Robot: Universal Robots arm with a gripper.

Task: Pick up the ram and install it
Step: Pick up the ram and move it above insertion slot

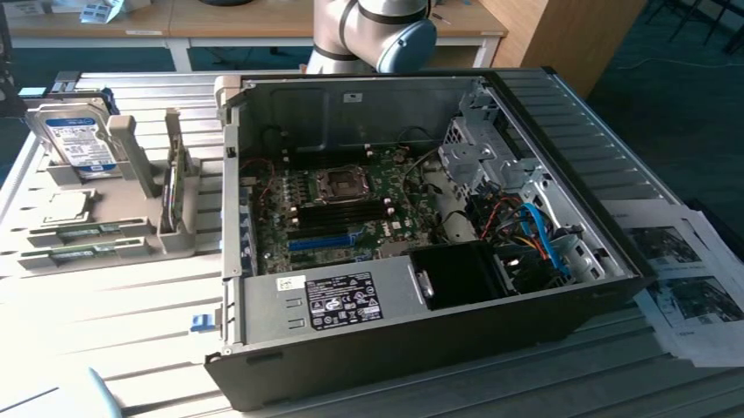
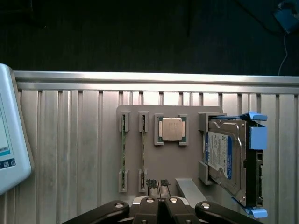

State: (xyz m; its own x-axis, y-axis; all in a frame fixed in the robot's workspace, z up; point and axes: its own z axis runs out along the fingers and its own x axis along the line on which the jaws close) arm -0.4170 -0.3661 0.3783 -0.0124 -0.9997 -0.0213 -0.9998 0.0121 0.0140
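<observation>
Wrist view: gripper (image 2: pixel 158 183) clenched, black-padded fingertips (image 2: pixel 152 183) together, nothing in them. It hangs over the edge of the flat grey plastic parts holder (image 2: pixel 159 161) on the ribbed aluminium table (image 2: pixel 70 154). Two long, narrow green circuit-board sticks stand on edge in side-by-side slots. The ram stick nearest the fingers (image 2: pixel 142 149) lies just off their line, with the other ram stick (image 2: pixel 123 149) one slot further. Small square silver processor chip (image 2: pixel 171 129) beside them, silver hard drive with blue-white label (image 2: pixel 223 156) beyond.

Exterior view: holder at mid left of frame, both sticks at its lower left. Open black PC case (image 1: pixel 384 366) at centre-right, well apart.

My read: approach for the pick, grasp not yet made. To do it well:
- open the jaws before descending
- centre on one stick only
- pads across the thin faces at mid-length
- lift straight out of the end clips

Risk: the neighbouring stick is close, so a wide jaw could snag it.
</observation>
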